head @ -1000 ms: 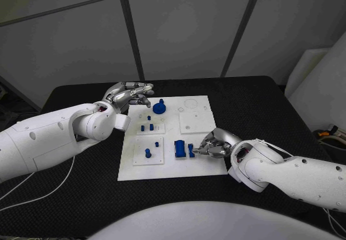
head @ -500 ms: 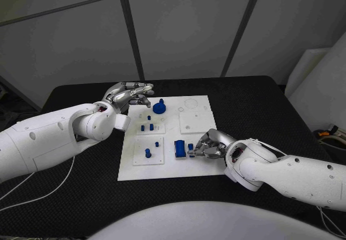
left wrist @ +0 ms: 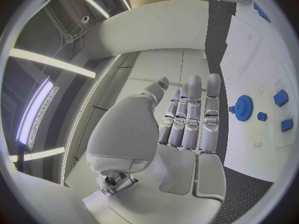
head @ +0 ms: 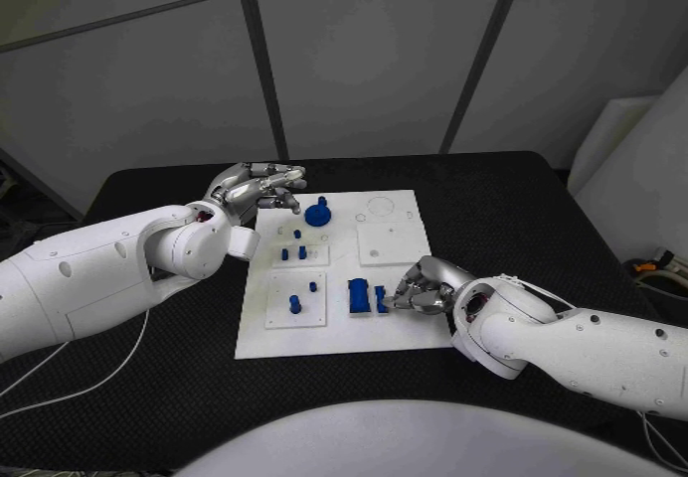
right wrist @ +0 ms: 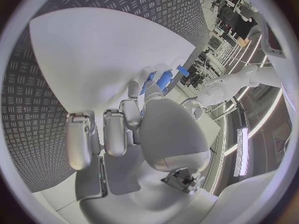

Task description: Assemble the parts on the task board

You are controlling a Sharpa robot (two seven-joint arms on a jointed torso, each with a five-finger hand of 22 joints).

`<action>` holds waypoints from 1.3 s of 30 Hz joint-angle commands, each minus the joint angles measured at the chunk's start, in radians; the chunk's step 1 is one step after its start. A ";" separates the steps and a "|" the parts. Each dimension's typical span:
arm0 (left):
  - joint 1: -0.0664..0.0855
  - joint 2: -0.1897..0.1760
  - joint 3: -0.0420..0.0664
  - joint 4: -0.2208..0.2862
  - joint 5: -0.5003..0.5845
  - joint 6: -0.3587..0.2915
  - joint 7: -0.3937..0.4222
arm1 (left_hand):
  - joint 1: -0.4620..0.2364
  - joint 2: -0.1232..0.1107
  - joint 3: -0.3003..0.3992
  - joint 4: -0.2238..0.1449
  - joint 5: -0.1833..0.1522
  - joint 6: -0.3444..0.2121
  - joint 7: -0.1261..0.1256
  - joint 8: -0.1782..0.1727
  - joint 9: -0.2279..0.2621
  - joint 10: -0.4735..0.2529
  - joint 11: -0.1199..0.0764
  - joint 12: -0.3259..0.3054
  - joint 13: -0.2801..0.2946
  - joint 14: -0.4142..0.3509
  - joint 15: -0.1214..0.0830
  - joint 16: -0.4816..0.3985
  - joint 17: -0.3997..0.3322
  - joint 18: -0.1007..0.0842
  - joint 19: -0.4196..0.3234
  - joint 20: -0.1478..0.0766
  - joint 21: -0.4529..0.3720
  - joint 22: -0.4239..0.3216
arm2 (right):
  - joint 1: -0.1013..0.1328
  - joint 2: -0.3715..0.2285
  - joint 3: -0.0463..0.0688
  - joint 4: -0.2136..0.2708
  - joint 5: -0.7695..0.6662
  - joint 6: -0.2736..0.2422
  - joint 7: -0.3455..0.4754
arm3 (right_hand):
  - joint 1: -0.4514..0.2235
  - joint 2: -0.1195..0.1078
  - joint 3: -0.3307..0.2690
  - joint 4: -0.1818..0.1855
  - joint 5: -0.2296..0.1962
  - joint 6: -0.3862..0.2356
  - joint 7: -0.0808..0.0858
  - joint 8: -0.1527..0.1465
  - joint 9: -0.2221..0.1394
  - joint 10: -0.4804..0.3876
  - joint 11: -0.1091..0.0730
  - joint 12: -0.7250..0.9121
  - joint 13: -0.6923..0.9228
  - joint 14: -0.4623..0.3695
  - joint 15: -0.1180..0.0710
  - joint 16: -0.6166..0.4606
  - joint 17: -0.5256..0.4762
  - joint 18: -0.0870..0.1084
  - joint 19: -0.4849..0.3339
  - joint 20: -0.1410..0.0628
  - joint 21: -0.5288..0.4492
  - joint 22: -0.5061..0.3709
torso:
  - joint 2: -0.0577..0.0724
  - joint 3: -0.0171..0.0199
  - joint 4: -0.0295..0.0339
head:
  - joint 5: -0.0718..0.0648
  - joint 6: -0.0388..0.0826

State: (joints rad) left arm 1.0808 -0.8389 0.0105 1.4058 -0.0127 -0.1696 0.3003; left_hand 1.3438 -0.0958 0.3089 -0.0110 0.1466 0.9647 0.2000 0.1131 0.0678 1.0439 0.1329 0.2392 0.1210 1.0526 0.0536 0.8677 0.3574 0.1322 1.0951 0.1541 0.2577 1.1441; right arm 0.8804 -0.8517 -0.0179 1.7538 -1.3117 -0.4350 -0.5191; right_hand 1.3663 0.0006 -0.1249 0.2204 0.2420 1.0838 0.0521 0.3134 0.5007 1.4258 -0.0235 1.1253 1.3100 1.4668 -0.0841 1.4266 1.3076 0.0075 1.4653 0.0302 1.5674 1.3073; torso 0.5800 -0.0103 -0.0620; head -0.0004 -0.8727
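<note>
The white task board (head: 395, 323) lies mid-table. A blue gear part (head: 317, 212) stands at its far end, also seen as the gear (left wrist: 243, 108) from the left wrist. Small blue pegs (head: 292, 253) stand on the raised plates. A tall blue block (head: 357, 295) and a smaller blue block (head: 382, 298) sit near the board's right side. My right hand (head: 421, 286) has its fingers curled, the tips against the smaller block; whether they pinch it is hidden. The right wrist view shows that hand (right wrist: 124, 129) and both blocks (right wrist: 163, 79) past its fingertips. My left hand (head: 258, 187) hovers empty beyond the board's far left corner.
A plain raised white plate (head: 387, 242) lies on the board's right half, with faint round recesses (head: 379, 207) beyond it. Black table (head: 487, 199) surrounds the board. Another peg (head: 294, 303) stands on the near left plate.
My right hand shifted slightly left at the smaller block, then drew back slightly right. The left arm has stayed still.
</note>
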 commanded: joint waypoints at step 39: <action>-0.036 0.099 0.003 -0.214 0.100 -0.247 0.155 | -0.006 0.034 -0.095 0.025 -0.003 -0.062 -0.059 -0.050 -0.004 -0.107 0.031 -0.163 -0.060 -0.203 0.100 -0.793 -0.294 0.038 -0.498 0.136 -0.197 -0.578 | 0.188 0.223 0.037 -0.626 1.055 0.048 0.866 | 0.213 0.020 0.036 0.031 -0.058 -0.133 0.112 -0.251 -0.345 -0.347 0.178 -1.063 -1.213 -0.400 0.204 -1.364 -1.133 0.176 -0.524 0.205 -1.496 -0.886 | -0.116 -0.0103 -0.0322 | 0.045 0.123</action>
State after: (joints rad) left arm 1.0447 -0.7443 0.0121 1.1999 0.0279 -0.3304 0.3816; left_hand 1.3369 -0.0676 0.2210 0.0140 0.1466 0.9053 0.1413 0.0661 0.0652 0.9425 0.1645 0.0812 0.0616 0.8538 0.1517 0.0840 0.0655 0.2069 0.6024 0.2908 0.0641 0.5779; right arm 1.0661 -0.6339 0.0181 1.1376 -0.3011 -0.4511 0.3004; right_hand 1.5877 0.0184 -0.0888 0.2558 0.1879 0.9549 0.1654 0.0629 0.1609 1.0855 0.1563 0.0681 0.1035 1.0673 0.1152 0.0668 0.1816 0.1714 0.9398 0.2307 0.0812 0.4303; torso 0.4676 -0.0214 -0.0903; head 0.0436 -0.7596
